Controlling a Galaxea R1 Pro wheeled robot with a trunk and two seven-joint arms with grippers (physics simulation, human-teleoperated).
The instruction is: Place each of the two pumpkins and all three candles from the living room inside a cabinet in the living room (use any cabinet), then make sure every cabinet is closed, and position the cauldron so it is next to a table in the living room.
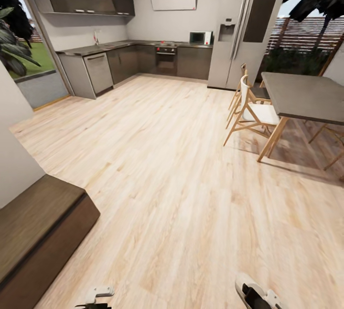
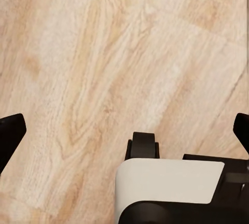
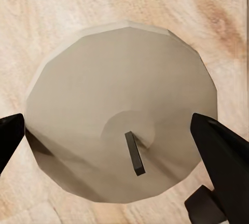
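Candle [image 3: 122, 112], pale cream with a short dark wick, sits between the right gripper's [image 3: 116, 141] dark fingertips [image 3: 223, 156], seen from above over the light wood floor [image 1: 181, 194]; the tips flank it at both sides, contact not discernible, so grasp cannot be confirmed. Left gripper [image 2: 124, 130]: fingers spread wide, nothing between them, plank floor beneath. In the head view, a corner of the low dark-brown cabinet [image 1: 33, 232] lies near left, closed on the visible face. Further out: dining table [image 1: 306, 96] with wooden chairs [image 1: 253, 111] at right, kitchen counter [image 1: 110, 48], oven [image 1: 166, 58] and tall fridge [image 1: 243, 27] along the far wall.
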